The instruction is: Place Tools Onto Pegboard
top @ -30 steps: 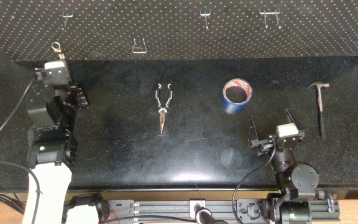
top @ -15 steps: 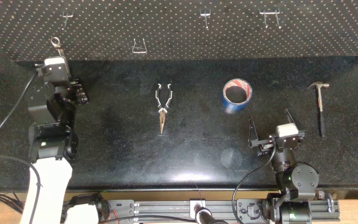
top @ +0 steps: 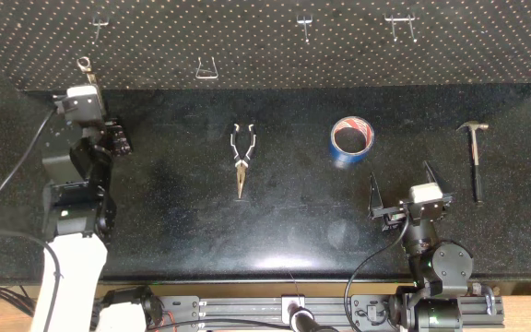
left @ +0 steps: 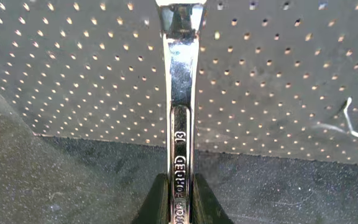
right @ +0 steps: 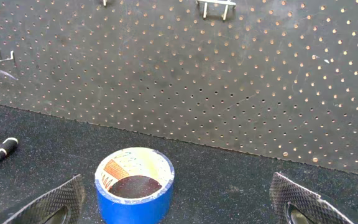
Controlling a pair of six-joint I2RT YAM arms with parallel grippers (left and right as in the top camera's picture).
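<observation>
- Top view: the left end effector [top: 83, 95] stands at the far-left side of the worktop [top: 173, 212], clamped on a wrench [top: 84, 66] whose ring end reaches onto the pegboard [top: 265, 51].
- Left wrist view: its two fingers [left: 155, 205] pinch the lower shaft, holding the wrench upright and centred against the perforated panel.
- A bare hook [top: 100, 26] sits on the board above the ring end and slightly to its right; it looks the likeliest target.
- Doing this step well probably means keeping the shaft vertical, squaring the ring to the hook's tip, and letting go only once the ring is over the wire.
- The low grip leaves a long free length, so the ring could swing if moved fast.
- The right end effector [top: 401, 187] sits near the front of the worktop, jaws wide apart, facing the blue tape roll [top: 351, 140].
- Pliers [top: 241, 159] and a hammer [top: 475, 159] lie flat on the worktop, not yet hung.
</observation>
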